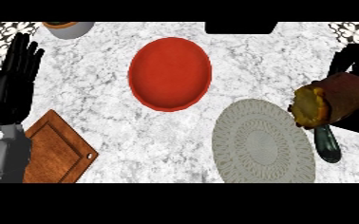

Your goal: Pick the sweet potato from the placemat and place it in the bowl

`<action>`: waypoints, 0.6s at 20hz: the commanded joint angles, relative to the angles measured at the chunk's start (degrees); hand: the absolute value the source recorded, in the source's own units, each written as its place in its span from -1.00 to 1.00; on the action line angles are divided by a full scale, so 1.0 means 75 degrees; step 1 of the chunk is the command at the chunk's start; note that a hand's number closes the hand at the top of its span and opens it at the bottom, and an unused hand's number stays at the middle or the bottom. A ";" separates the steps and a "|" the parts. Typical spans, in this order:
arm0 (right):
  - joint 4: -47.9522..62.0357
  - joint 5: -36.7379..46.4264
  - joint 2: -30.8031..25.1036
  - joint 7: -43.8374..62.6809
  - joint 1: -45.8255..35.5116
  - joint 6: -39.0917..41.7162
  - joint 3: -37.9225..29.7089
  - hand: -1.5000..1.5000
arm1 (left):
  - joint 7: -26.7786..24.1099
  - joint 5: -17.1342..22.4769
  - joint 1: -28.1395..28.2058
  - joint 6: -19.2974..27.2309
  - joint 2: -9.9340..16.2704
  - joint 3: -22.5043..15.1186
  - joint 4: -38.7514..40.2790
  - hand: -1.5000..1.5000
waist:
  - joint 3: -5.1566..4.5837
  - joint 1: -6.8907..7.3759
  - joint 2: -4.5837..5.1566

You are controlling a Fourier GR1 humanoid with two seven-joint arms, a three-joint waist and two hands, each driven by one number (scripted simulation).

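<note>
Right hand (335,137) curls around a sweet potato (326,102) lying crosswise at the counter's right edge, cut end toward the red bowl (170,74).

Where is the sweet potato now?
In the head view, the sweet potato is at the right edge, held by the right hand, beside the placemat, right of the red bowl.

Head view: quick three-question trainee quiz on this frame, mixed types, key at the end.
1. True or false: the brown sweet potato lies on the round grey woven placemat.
2. The red round bowl holds: A) the sweet potato B) nothing C) a spoon
3. Which hand grips the sweet potato?

Key:
1. False; it is lifted at the placemat's right edge.
2. B
3. The right hand; the left hand rests open at the left edge.
</note>
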 commanded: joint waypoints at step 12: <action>0.4004 0.0908 0.1359 0.1503 -0.3284 -0.1354 0.1950 1.00 | -0.0366 0.0184 -0.0279 -0.0424 0.0203 0.0298 0.0625 0.00 | 0.0005 0.0086 0.0060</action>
